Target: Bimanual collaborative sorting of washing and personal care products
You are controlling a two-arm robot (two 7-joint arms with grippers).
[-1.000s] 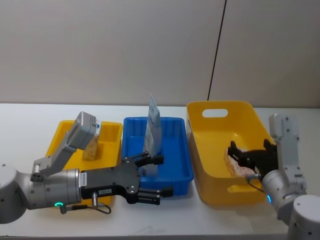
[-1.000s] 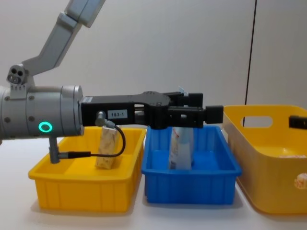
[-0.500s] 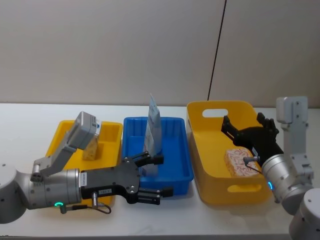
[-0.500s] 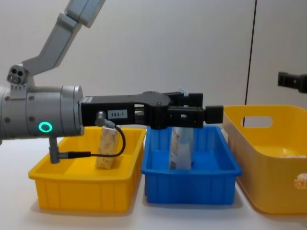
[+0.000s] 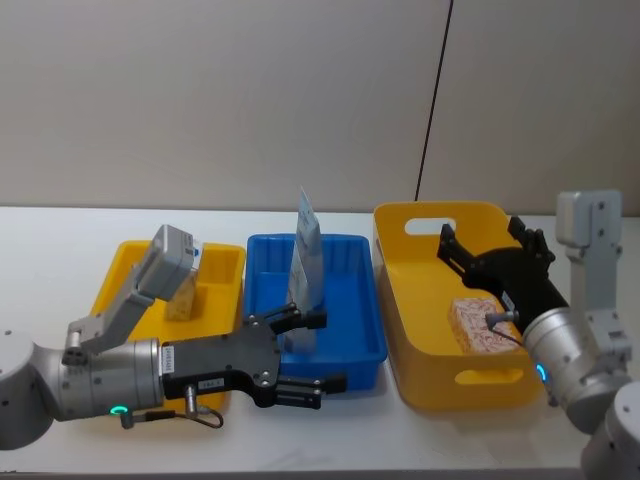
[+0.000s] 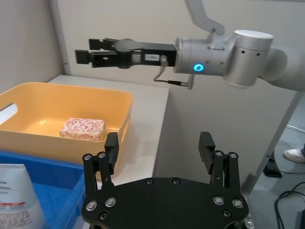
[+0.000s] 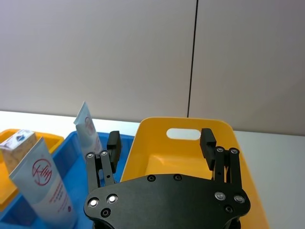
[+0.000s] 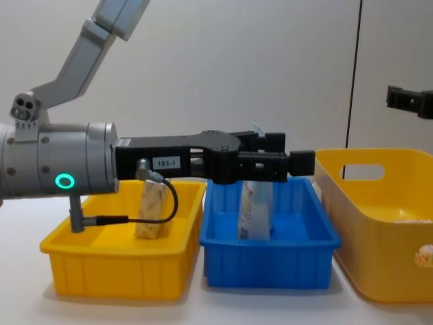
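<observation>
The right gripper (image 5: 478, 235) hovers over the large yellow bin (image 5: 400, 310) at the right, fingers spread and empty, and the white carton (image 5: 487, 325) lies flat on the bin floor directly beneath it, touching nothing but the floor. I read this as the tail of a placing step: the carton is down and freed, so the next move only needs the arm to lift clear without brushing the bin's tall walls. The left gripper (image 5: 330, 351) hangs at the near edge of the blue bin (image 5: 352, 300), pointing right, fingers apart with nothing between them. With every product in a bin, the sorting looks close to done. The carton is a matte cardboard block, printed all over with red-orange leaves. Its bin is glossy moulded plastic with rounded corners and a slot handle (image 5: 430, 226) in the far wall. In the shallower blue bin, the pale-blue tube (image 5: 303, 278) stands upright, soft-sided and crimped flat at the top, with a matching pale-blue tube standing just behind it. Farther left, the small beige-yellow packet (image 5: 180, 298) stands as a stubby block in the small yellow bin (image 5: 128, 255). All three bins sit on the white table (image 5: 50, 235).
</observation>
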